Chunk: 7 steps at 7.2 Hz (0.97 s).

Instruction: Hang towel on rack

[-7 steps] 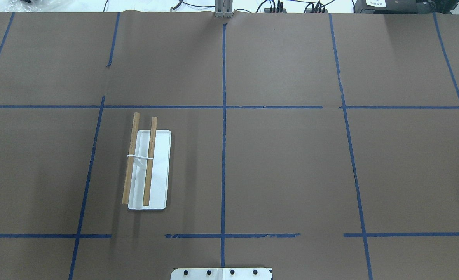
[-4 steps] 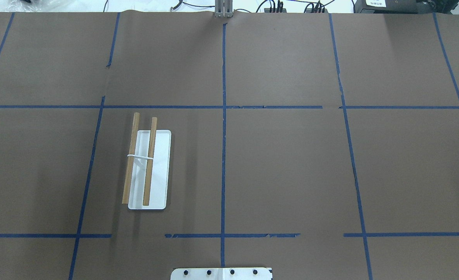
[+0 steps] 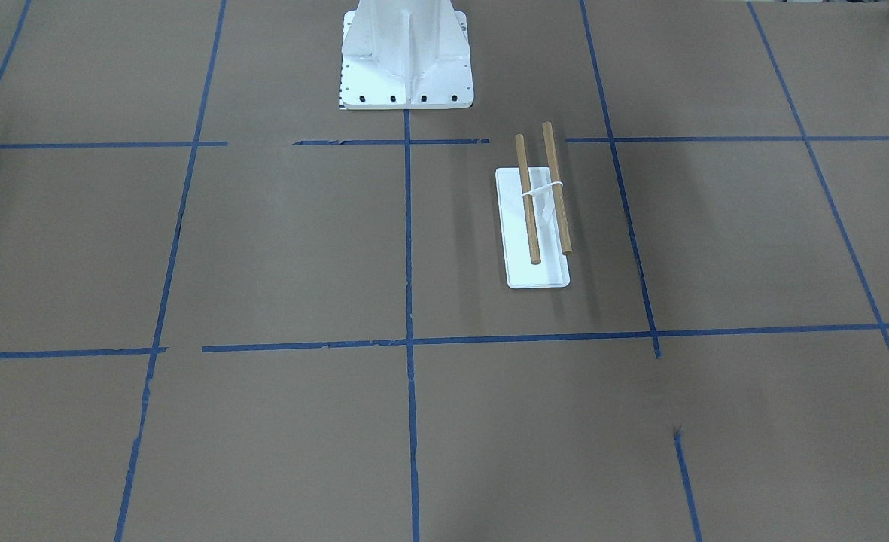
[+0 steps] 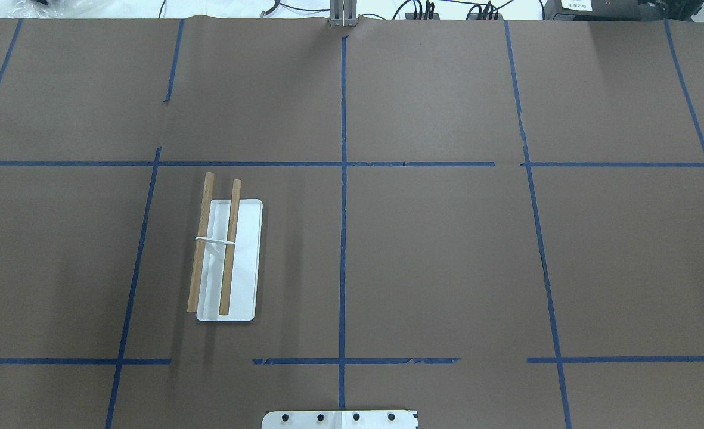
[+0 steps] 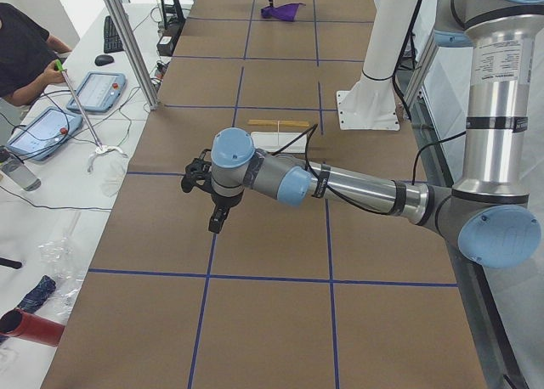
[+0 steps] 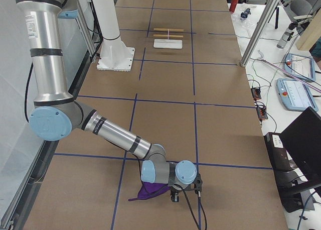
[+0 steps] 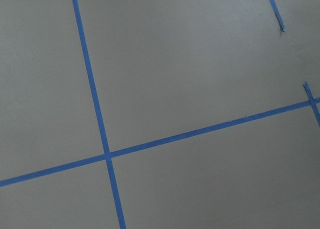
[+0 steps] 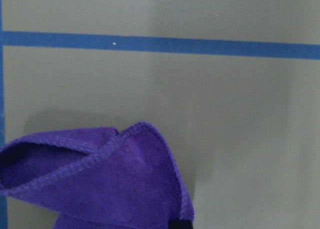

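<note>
The rack (image 4: 227,257) stands on the table's left half: a white base plate with two bare wooden dowels. It also shows in the front view (image 3: 538,226) and both side views (image 5: 280,127) (image 6: 168,39). The purple towel (image 6: 149,190) is bunched at the table's far right end, under my right gripper (image 6: 173,196). In the right wrist view the towel (image 8: 100,184) rises in folds to a dark fingertip (image 8: 180,224); the gripper is still closing on it. My left gripper (image 5: 218,222) hovers over bare paper beyond the rack; I cannot tell its state.
The white robot pedestal (image 3: 405,53) stands at the table's near middle edge. Blue tape lines grid the brown paper. An operator (image 5: 25,49) sits beside tablets off the far side. Cables and a laptop (image 6: 301,149) lie off the table's edge.
</note>
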Available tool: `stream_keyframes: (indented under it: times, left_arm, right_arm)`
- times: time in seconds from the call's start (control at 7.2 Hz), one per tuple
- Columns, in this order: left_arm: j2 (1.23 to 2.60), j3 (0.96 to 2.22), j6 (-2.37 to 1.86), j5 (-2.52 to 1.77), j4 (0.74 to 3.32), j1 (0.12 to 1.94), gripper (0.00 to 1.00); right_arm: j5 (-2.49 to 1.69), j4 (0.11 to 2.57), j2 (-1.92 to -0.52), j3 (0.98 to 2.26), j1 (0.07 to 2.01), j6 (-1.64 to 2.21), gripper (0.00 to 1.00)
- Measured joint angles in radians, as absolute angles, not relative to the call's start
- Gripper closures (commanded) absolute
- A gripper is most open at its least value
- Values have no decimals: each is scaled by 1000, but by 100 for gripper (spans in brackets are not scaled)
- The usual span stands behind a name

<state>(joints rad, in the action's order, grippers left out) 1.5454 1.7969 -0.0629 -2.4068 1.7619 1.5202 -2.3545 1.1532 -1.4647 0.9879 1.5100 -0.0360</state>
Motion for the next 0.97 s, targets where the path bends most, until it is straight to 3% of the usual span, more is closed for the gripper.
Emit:
stream_keyframes:
  times: [0.97]
  left_arm:
    - [1544,1795,-63,-2407,1761,1522,0]
  right_arm:
    - [-2416,1155,-1448,1025,1516,-3,100]
